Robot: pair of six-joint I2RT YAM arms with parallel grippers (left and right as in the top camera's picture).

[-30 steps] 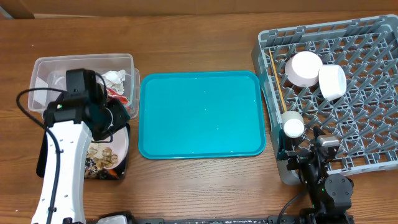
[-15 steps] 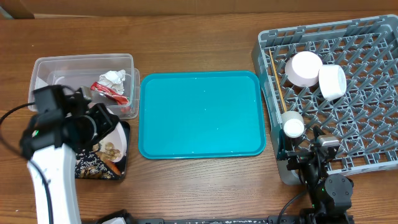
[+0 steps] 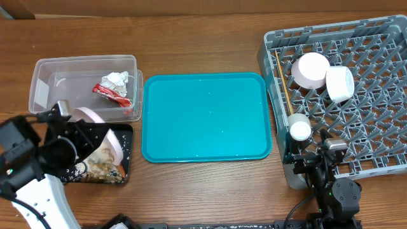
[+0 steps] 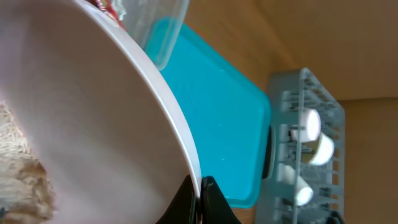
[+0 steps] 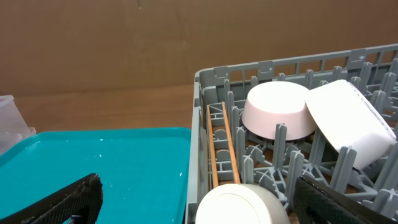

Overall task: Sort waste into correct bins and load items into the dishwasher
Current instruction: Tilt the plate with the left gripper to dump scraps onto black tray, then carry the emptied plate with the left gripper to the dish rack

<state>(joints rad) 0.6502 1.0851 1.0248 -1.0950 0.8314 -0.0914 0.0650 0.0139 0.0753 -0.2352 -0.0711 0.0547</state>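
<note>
My left gripper (image 3: 77,137) (image 4: 200,200) is shut on the rim of a white plate (image 3: 112,144) (image 4: 93,106), which it holds steeply tilted over the black tray (image 3: 126,130). Beige food scraps (image 3: 103,166) (image 4: 18,183) lie in the tray below the plate. The clear tub (image 3: 57,67) holds the red wrapper (image 3: 109,93) and white tissue (image 3: 116,79). The grey dish rack (image 3: 369,133) (image 5: 198,124) holds two bowls (image 3: 310,69) (image 3: 340,83), a cup (image 3: 299,128) (image 5: 239,208) and chopsticks (image 3: 284,83) (image 5: 222,146). My right gripper (image 3: 315,156) (image 5: 199,202) is open and empty at the rack's front left corner. I cannot make out the carrot piece.
The large teal tray (image 3: 206,117) (image 4: 211,106) (image 5: 112,162) lies between the bins and the rack, with only small crumbs on it. The tub sits behind the black tray at the table's left. The right arm's base stands at the front right.
My left arm has drawn back toward the front left, and the plate has tipped from nearly flat to steep over the black tray. The right arm has not moved.
</note>
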